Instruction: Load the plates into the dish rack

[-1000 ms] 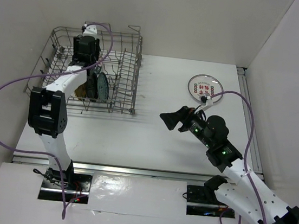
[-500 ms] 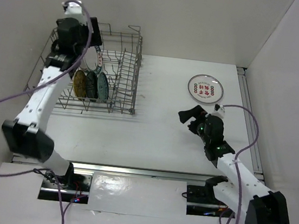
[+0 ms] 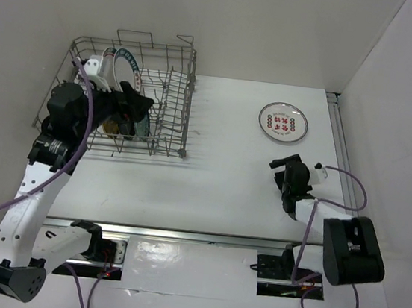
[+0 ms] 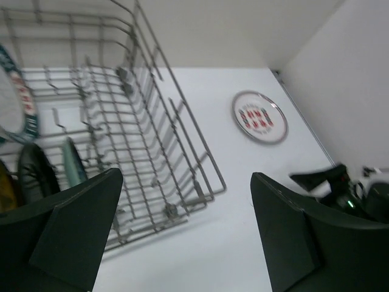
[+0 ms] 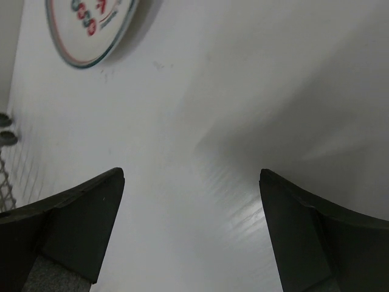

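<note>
Top external: red-marked plate [image 3: 283, 123] lies flat on the counter [image 3: 218, 178], just beyond the right claw [image 3: 286, 164], well apart from the dish rack [image 3: 183, 121].
Right claw gapes wide, empty, and is nearer; left claw [image 3: 135, 103] is also wide, empty, over the rack.

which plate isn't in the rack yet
The white plate with red marks, lying flat on the table right of the dish rack. The other plates stand on edge inside it.
</note>
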Available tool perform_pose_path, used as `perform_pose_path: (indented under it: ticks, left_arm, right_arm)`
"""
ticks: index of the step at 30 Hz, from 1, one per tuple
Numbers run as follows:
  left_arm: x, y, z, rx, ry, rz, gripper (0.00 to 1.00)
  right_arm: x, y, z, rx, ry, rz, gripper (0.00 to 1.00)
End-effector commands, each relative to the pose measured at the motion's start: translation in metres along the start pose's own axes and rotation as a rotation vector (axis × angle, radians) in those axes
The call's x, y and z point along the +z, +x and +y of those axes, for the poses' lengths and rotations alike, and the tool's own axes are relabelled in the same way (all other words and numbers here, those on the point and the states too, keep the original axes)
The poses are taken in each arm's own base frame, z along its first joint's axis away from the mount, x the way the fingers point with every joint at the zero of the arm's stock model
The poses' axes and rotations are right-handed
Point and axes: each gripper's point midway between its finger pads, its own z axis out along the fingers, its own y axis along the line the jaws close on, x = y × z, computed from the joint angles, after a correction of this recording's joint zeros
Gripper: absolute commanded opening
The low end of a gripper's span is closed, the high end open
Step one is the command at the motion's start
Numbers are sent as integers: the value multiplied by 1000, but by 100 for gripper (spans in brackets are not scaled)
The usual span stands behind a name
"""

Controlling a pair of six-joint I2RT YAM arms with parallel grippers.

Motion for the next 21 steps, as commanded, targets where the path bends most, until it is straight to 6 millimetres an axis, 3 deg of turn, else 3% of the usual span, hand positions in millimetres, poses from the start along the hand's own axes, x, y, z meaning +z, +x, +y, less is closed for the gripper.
perform_pose_path:
  ticks: [1, 2, 3, 6, 10, 11, 12, 13, 14, 16, 18, 21]
  left_arm:
    - [-23, -8, -48, 33, 234, -36, 100]
    - [-26, -11, -52, 42, 252, -56, 100]
    - [-31, -10, -53, 44, 255, -63, 100]
    - [-36, -16, -56, 56, 267, -97, 100]
    - [-34, -9, -57, 43, 285, -80, 100]
    - [-34, -9, -57, 43, 285, -80, 100]
    - [-35, -8, -60, 34, 294, -75, 100]
    - [-34, -8, -59, 33, 285, -79, 100]
    - [-37, -10, -60, 36, 288, -87, 100]
    - [-37, -10, -60, 36, 288, -87, 100]
    - [-36, -9, -57, 32, 274, -83, 100]
    - [-36, -10, -56, 31, 264, -87, 100]
  right_arm:
    - [22, -27, 0, 107, 33, -121, 99]
    - [30, -35, 10, 121, 21, -138, 97]
    - [41, -31, -2, 115, 70, -122, 97]
    - [69, -41, 1, 133, 69, -131, 97]
    - [112, -38, -1, 127, 115, -49, 96]
    - [125, -46, 11, 126, 100, -52, 96]
    - [136, -33, -1, 106, 141, -13, 95]
    - [144, -37, -4, 119, 144, -3, 94]
    - [152, -39, 4, 108, 128, 5, 93]
    - [165, -34, -10, 105, 159, 33, 90]
    - [173, -34, -9, 92, 176, 45, 85]
    - [176, -30, -21, 94, 212, 67, 64]
